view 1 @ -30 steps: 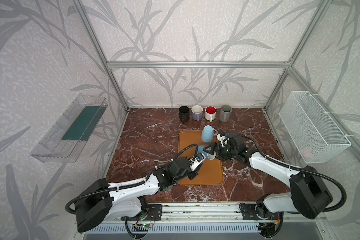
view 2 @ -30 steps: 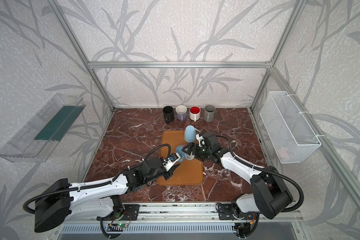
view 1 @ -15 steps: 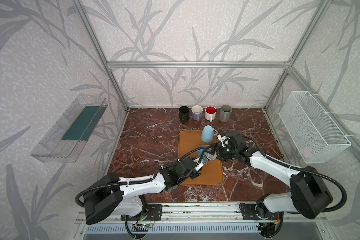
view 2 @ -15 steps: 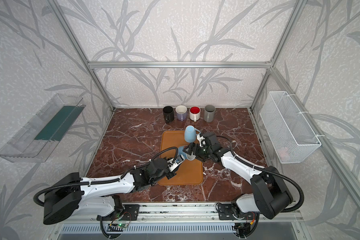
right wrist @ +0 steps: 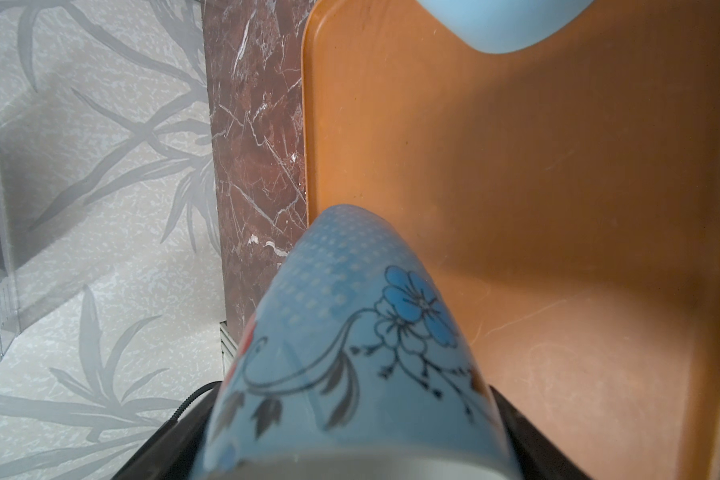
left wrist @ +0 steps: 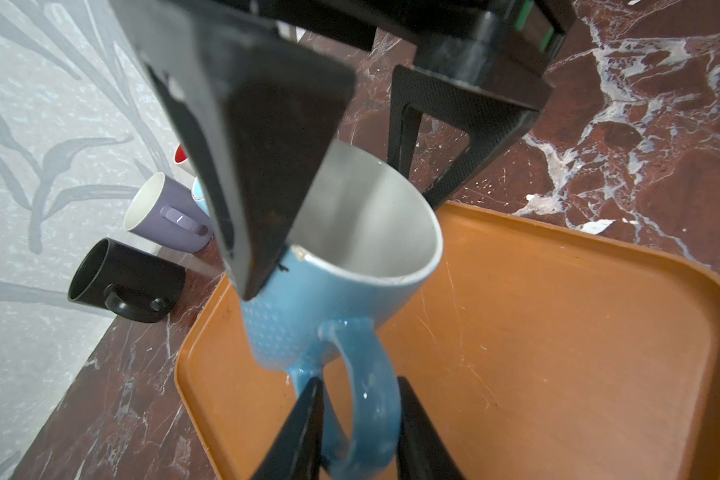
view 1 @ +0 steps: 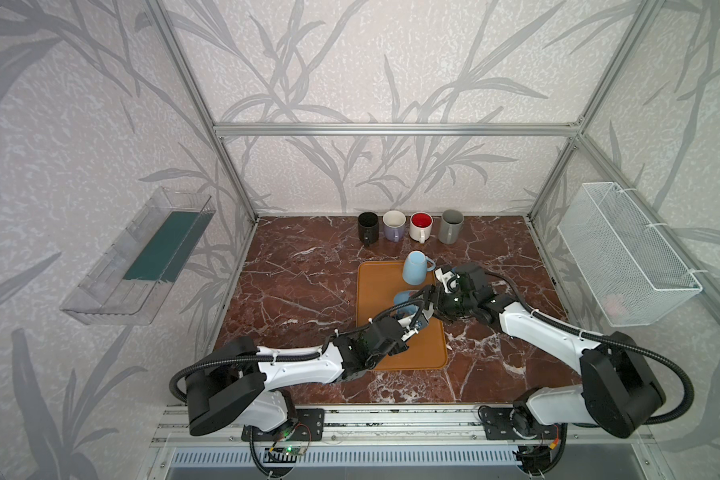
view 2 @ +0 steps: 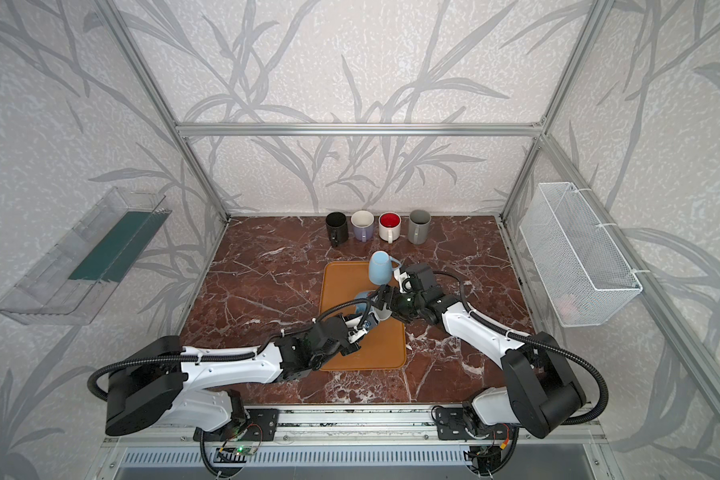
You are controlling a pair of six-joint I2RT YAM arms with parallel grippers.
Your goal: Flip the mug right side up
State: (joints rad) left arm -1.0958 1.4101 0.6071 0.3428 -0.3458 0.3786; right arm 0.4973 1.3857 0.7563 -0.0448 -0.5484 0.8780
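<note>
A blue mug [view 1: 404,300] [view 2: 361,301] with a flower pattern [right wrist: 350,353] hangs tilted over the orange tray [view 1: 416,353] [view 2: 375,353]. Its white inside shows in the left wrist view [left wrist: 362,216]. My right gripper [view 1: 427,297] [view 2: 382,301] [right wrist: 350,440] is shut across the mug's body near the rim. My left gripper [view 1: 417,322] [view 2: 366,325] [left wrist: 358,386] is closing on the mug's handle [left wrist: 371,399], one finger on each side of it.
A pale blue mug [view 1: 415,268] [view 2: 380,266] stands wide end down at the tray's back right corner. Black [view 1: 368,226], lilac [view 1: 393,224], red-lined [view 1: 420,226] and grey [view 1: 451,226] mugs line the back wall. A wire basket [view 1: 624,249] hangs on the right wall, a clear shelf [view 1: 142,257] on the left.
My left arm has stretched farther in towards the mug, and its jaws have narrowed a little on the handle. The right arm and the mug have hardly moved.
</note>
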